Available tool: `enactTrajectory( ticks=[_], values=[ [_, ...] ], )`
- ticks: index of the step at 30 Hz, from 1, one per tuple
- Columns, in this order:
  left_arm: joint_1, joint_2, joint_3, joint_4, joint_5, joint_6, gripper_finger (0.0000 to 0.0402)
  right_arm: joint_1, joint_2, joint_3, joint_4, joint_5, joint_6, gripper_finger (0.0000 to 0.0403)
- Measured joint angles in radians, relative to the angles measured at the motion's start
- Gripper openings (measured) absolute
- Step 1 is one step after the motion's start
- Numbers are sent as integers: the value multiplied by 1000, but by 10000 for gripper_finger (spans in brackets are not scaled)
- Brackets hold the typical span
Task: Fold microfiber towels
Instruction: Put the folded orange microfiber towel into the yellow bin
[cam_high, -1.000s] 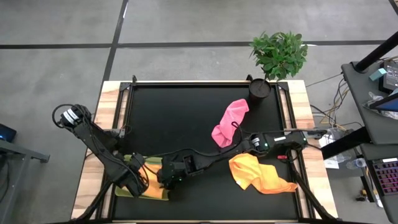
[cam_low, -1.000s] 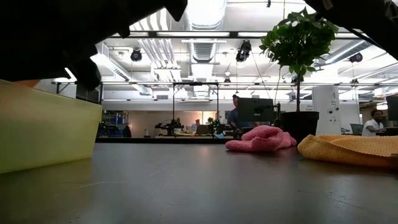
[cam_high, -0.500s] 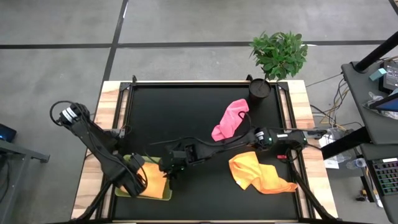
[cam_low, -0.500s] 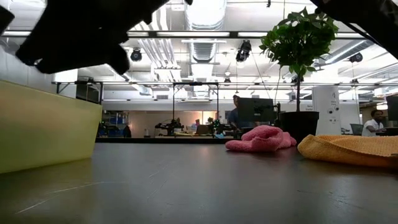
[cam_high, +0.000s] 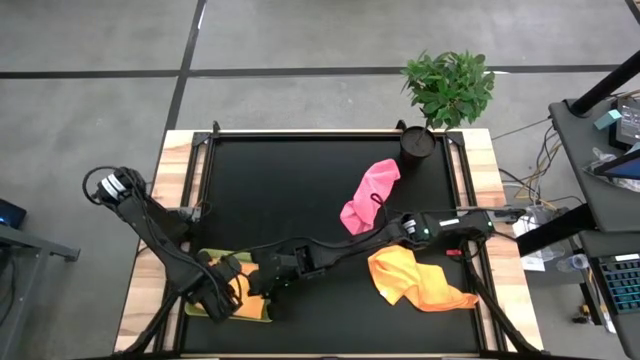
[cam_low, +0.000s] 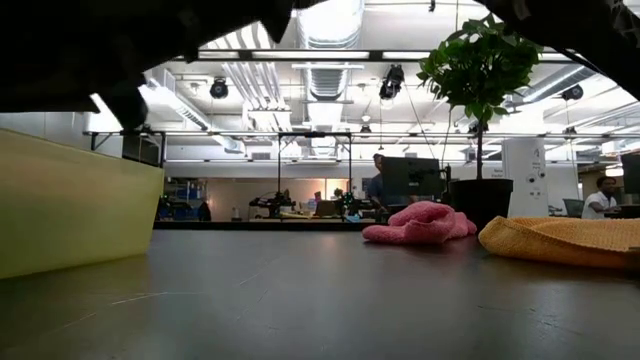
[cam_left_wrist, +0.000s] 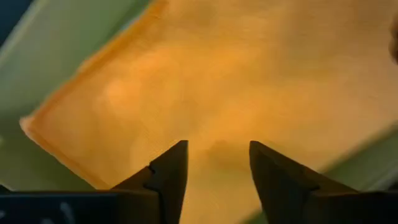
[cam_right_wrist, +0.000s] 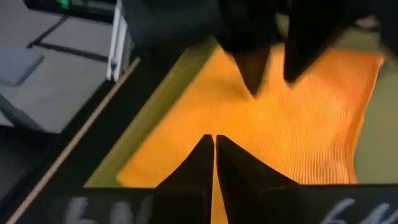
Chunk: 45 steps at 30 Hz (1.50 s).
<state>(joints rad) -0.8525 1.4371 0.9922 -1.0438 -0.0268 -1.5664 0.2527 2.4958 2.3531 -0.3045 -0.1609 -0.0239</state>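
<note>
Right fingers (cam_right_wrist: 213, 146) newly closed over orange towel (cam_right_wrist: 280, 130)

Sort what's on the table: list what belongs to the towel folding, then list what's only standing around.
Part of the job:
- folded orange towel in the green tray
- crumpled orange towel
- pink towel
- left gripper, open over the tray
- right gripper, shut beside it

Standing around:
- potted plant
- dark pot

My left gripper (cam_left_wrist: 213, 167) hung low at the table's near left corner, its fingers parted. My right arm stretched across from the right side, and my right gripper (cam_right_wrist: 214, 155) sat just beside the left one, fingers pressed together.
</note>
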Motion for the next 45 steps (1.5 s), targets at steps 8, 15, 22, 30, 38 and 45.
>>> enactTrajectory(
  ticks=[8,15,22,30,38,45],
  values=[
    [0,66,-70,81,-15,-24,74,-8,26,-6,9,-3,-36,9],
    [0,85,-70,150,-15,-24,30,-32,26,-6,-132,11,-127,8],
    [0,32,-67,97,-6,-25,22,-49,-1,-6,-173,15,-127,8],
    [0,-13,-61,71,-106,-24,22,-34,-11,2,-94,9,-114,9],
    [0,37,-68,182,-163,30,22,-33,29,0,-144,4,-92,8],
    [0,26,-69,156,-148,37,22,-34,10,0,-228,5,-104,8]
  ],
)
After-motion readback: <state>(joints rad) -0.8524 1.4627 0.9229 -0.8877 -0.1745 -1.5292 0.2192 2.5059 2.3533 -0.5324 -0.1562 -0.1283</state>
